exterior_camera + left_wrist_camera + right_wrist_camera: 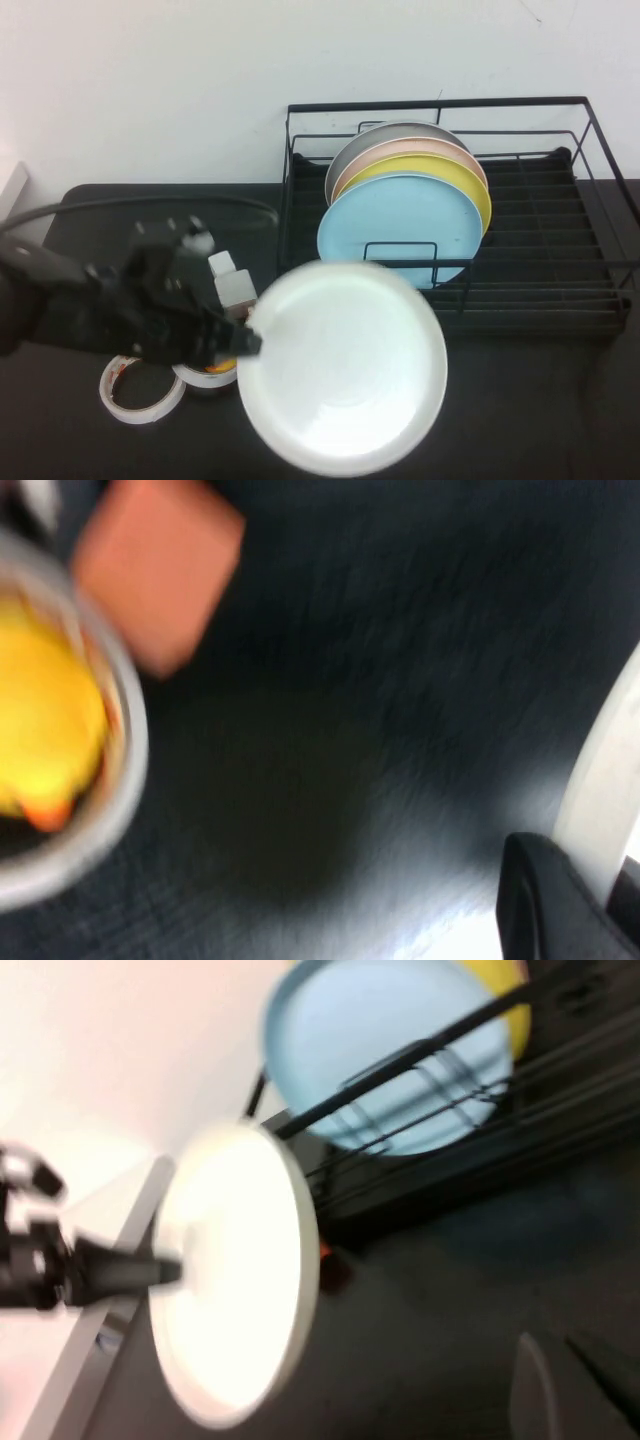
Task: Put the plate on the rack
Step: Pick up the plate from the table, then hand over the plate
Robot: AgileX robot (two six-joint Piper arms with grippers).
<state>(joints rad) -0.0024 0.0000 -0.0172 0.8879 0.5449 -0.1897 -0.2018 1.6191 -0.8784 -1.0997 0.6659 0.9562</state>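
The white plate (345,370) is held off the black table, in front of the rack and tilted toward the camera. My left gripper (245,342) is shut on its left rim. In the left wrist view the black fingers (535,900) clamp the white rim (600,770). The black wire rack (440,104) stands at the back right with several coloured plates upright in it. The right wrist view shows the plate (235,1300) edge-on before the rack (420,1100). My right gripper (565,1365) shows only as dim shapes well above the table at the right, out of the high view.
In the rack stand a light blue plate (400,225), a yellow plate (478,185), and pink and grey plates behind. Two tape rolls (140,395) and small white bottles (232,280) lie under my left arm. A yellow object (40,720) sits inside a ring.
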